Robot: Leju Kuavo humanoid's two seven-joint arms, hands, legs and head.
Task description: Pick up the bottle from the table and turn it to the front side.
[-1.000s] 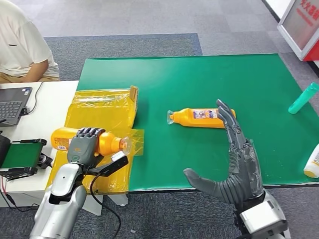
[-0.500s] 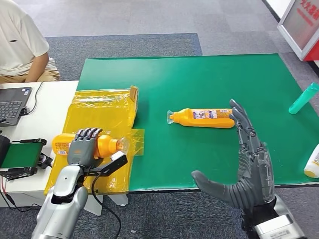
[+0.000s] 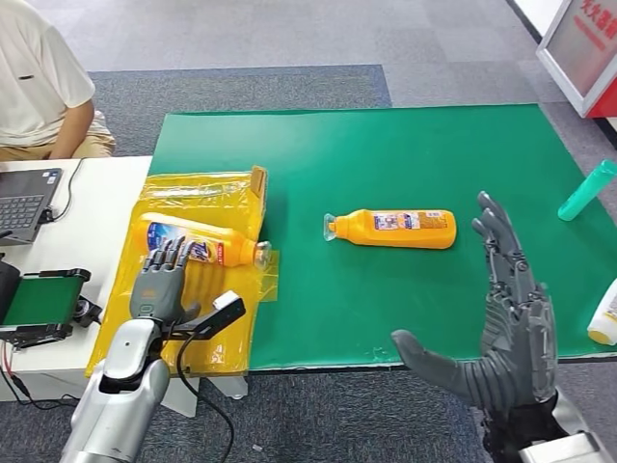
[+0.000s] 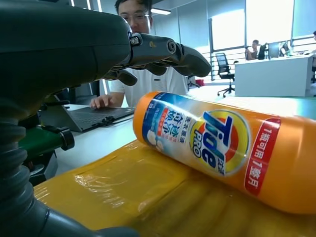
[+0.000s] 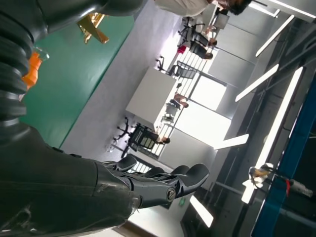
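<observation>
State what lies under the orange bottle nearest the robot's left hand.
The orange bottle lies on crinkled yellow plastic wrapping, by the left hand. Whatever is beneath that wrapping is covered.

Grey carpet floor (image 3: 291, 39), office chairs (image 4: 225, 66) by windows

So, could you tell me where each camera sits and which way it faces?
Head view: high on the body, looking down at the green table; left hand and right hand show.
Left wrist view: behind the left hand, facing the labelled orange bottle, shared with the head view.
Right wrist view: behind the right hand, tilted toward the ceiling.
</observation>
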